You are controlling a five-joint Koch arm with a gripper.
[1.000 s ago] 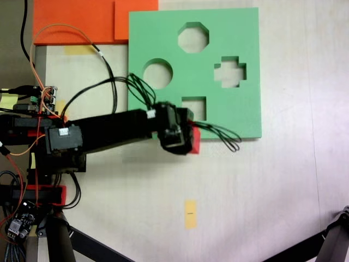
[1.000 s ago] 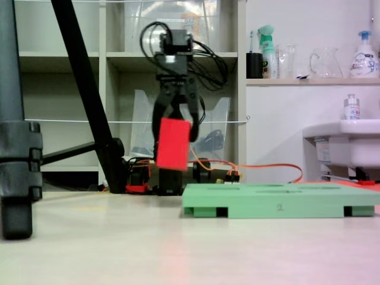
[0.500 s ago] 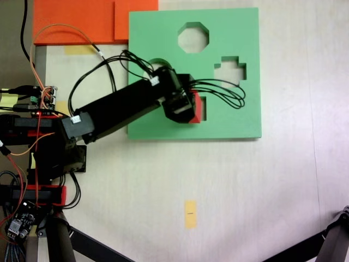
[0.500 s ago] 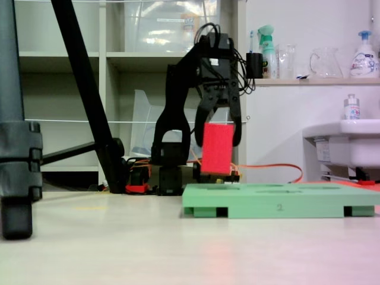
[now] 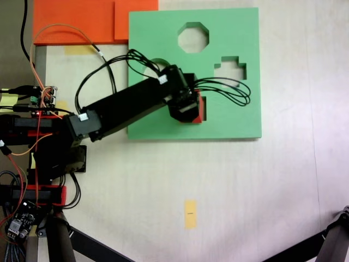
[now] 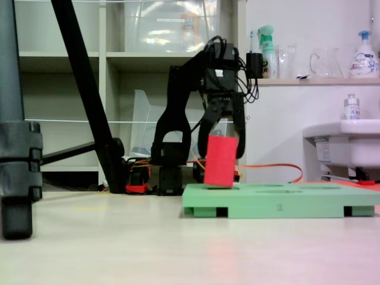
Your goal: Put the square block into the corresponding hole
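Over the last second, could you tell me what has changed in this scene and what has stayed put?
The gripper, shut on the red square block throughout, swung from beside the green foam board to above its square hole, then came down; the block's lower edge now sits at the board's top surface. Nothing was released. The board, the orange foam sheets and the yellow tape mark kept their places.

Matt red foam for the square block [image 6: 220, 161]; matt green foam for the board [image 5: 240, 117] around the corresponding hole [image 5: 204, 108]. Flat orange foam sheets [image 5: 76, 21], equally dull. Black plastic gripper [image 6: 223, 134], faintly glossy. Smooth, pale table [image 5: 245, 196] with soft sheen.
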